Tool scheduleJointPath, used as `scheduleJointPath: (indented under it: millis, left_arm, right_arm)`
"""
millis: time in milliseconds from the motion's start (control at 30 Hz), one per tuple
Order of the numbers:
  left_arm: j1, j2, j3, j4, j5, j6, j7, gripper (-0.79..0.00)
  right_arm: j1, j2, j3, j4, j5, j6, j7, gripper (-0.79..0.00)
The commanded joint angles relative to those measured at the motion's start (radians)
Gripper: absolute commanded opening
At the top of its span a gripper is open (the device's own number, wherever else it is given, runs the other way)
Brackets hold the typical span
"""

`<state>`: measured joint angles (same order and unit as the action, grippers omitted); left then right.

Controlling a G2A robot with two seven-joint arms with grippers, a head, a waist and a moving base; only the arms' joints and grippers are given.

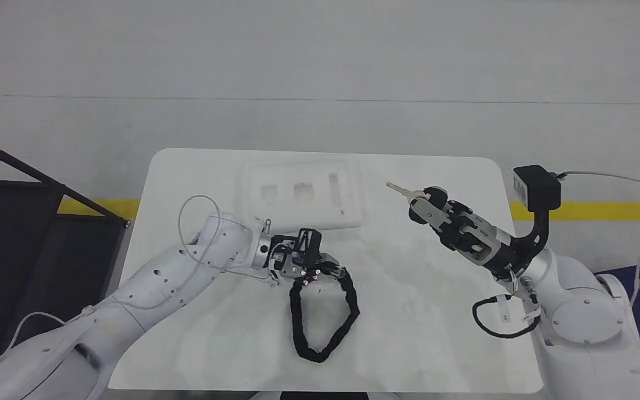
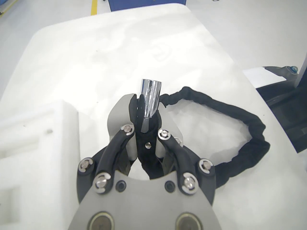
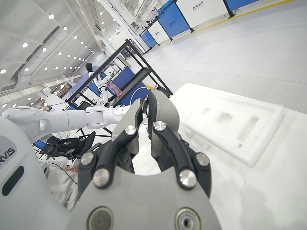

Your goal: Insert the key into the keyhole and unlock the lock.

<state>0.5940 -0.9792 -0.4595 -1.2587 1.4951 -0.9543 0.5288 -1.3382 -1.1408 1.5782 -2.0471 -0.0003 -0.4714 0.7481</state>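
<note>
Closest in, the chain [image 1: 325, 322] in its black sleeve lay in a loop on the white worktop [image 1: 430, 330], its near end curling toward the robot's edge of the surface. Follow that loop up and there was the left end effector [image 1: 305, 262], low over the worktop and clamped tight on the lock [image 2: 150, 96]. The grey fingers [image 2: 118, 113] pinched the dark body from both sides. The bright chrome cylinder stuck out past the fingertips, tilted a little, and pointed away from the wrist. From the wrist view the chain ran off from the cylinder's base and swung round in a wide curve, resting on the surface. Whether the cylinder's end face carried the keyhole could not be told from here. Over on the other side, and well apart from the lock, the right end effector [image 1: 420, 205] was up off the worktop. It was closed on the head of the key [image 1: 398, 188], and the silver blade poked out beyond the fingertips, angled toward the far left. Farthest back sat the white foam tray [image 1: 255, 215], flat on the worktop with three shallow recesses in its top. The key's tip was high above the worktop, well clear of the tray.
</note>
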Motion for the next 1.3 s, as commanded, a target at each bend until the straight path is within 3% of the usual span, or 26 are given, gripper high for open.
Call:
scheduleJointPath:
  millis: [0,200,533,900,1067,1267]
  left_arm:
    - [0.004,0.011,-0.024,-0.032,-0.001,-0.011,0.012,-0.785]
    - [0.027,0.051,-0.115,-0.136,-0.016,-0.058,0.001,-0.785]
    - [0.071,0.131,-0.252,-0.340,-0.142,-0.058,-0.082,-0.785]
    - [0.103,0.220,-0.387,-0.496,-0.286,-0.058,-0.187,-0.785]
    - [0.124,0.241,-0.461,-0.529,-0.305,-0.047,-0.240,-0.785]
    - [0.154,0.245,-0.514,-0.582,-0.269,0.016,-0.260,-0.785]
  right_arm:
    - [0.000,0.000,0.000,0.000,0.000,0.000,0.000,-0.785]
    - [-0.006,0.002,-0.006,-0.015,-0.031,0.013,0.020,-0.785]
    - [-0.019,0.018,-0.038,-0.120,0.013,0.130,0.163,-0.785]
    - [-0.021,0.031,-0.044,-0.226,0.074,0.182,0.220,-0.785]
    - [-0.027,0.036,-0.053,-0.236,0.070,0.212,0.229,-0.785]
    - [-0.010,0.039,-0.092,-0.212,0.021,0.230,0.219,-0.785]
